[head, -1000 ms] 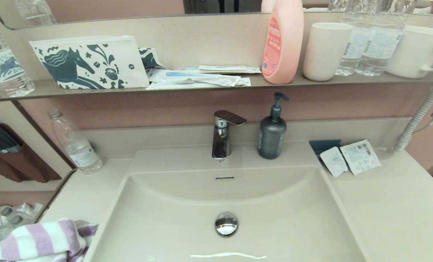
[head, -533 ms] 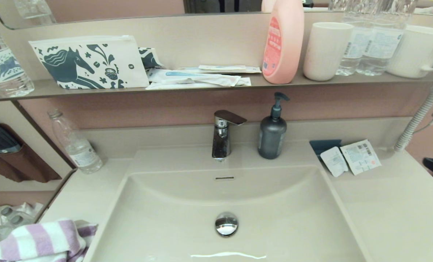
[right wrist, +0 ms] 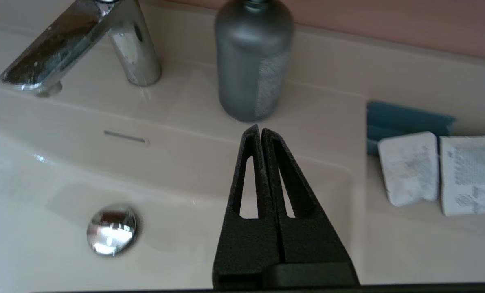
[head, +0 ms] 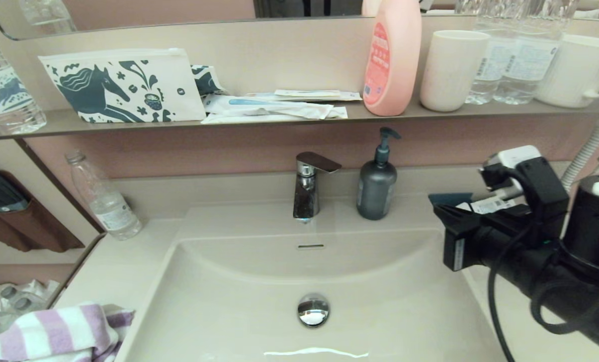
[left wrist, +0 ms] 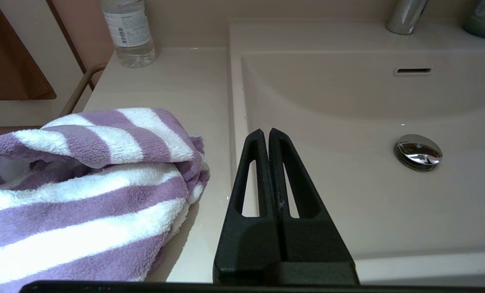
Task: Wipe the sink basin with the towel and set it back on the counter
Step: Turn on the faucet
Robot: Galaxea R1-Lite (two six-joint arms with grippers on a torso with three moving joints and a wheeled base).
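Right end effector (head: 442, 213) entered; towel (head: 53, 334) lies well apart.

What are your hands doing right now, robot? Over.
Right hand shut, empty, over basin edge. Left hand shut beside towel on counter. Nothing in the way.

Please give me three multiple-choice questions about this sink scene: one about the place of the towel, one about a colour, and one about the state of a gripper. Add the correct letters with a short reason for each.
1. Where does the towel lie?
A. in the sink basin
B. on the counter, to the robot's left of the basin
C. on the shelf

2. What colour is the soap pump bottle beside the faucet?
A. dark grey
B. pink
C. white

3. How is the right gripper?
A. open
B. shut on the towel
C. shut, holding nothing

Answers: 1 B, it is bunched beside the basin's rim; 2 A, its body is dark grey; 3 C, its fingers meet with nothing between them.
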